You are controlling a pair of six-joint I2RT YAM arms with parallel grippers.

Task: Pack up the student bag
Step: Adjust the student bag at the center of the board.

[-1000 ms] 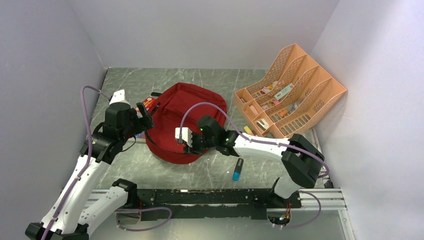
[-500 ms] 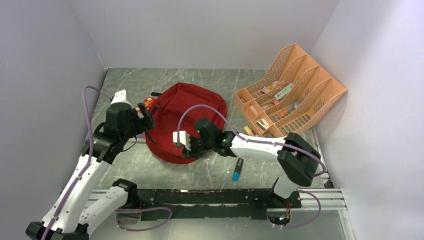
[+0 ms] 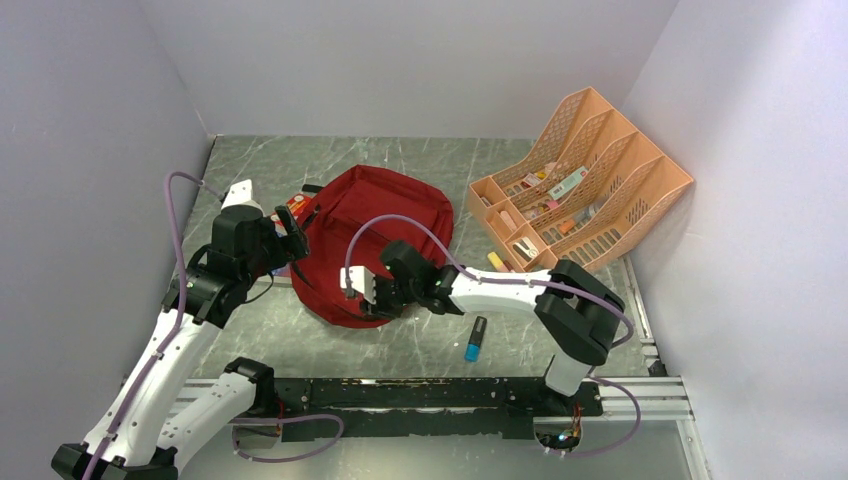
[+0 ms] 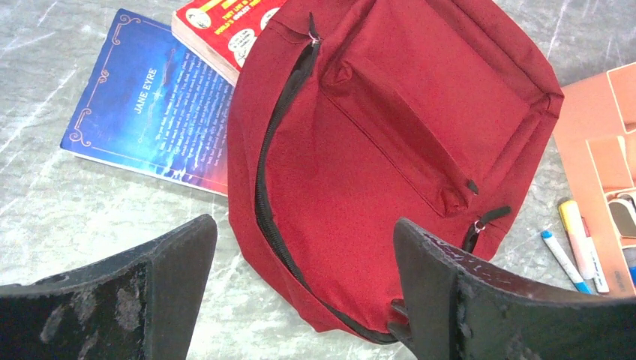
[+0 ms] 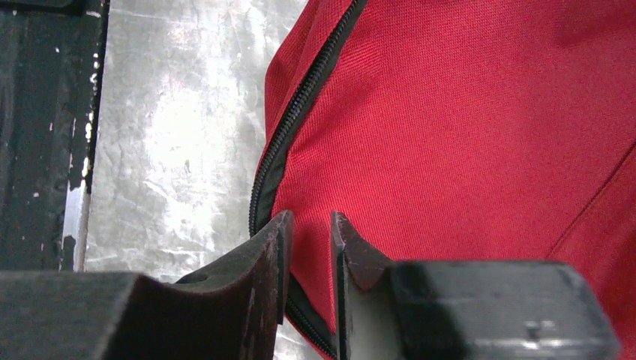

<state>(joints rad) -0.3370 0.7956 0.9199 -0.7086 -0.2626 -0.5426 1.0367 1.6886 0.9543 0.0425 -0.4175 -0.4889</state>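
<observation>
Left gripper [image 4: 301, 232]: jaws spread wide and empty, hovering above the left side of the bag, touching nothing.
Books: a blue book [image 4: 150, 120] and a red book [image 4: 225, 30] lay flat on the table [image 3: 260, 165] towards its left edge, each with its right edge tucked under the bag.
Student bag [image 3: 375, 215]: it lay flat near the middle of the table, front pocket up, with the black main zip curving along its left and near sides.
Handling: we judged it soft and light, likely to sag and fold rather than lift as one piece. The cloth looked grippy enough, not slippery. The best holds seemed to be the zip pull or the seam beside the zip, pinched narrowly, with the other arm pinning the body down.
Right gripper [image 5: 310, 225]: jaws drawn nearly together at the bag's near edge, right by the zip. Red cloth showed in the narrow gap, but we could not tell whether it was pinched.
Marker [image 3: 474, 340]: it lay alone near the table's near edge, apart from the bag.
Organiser [image 3: 580, 180]: it stood at the table's right edge, with small items in its slots.
</observation>
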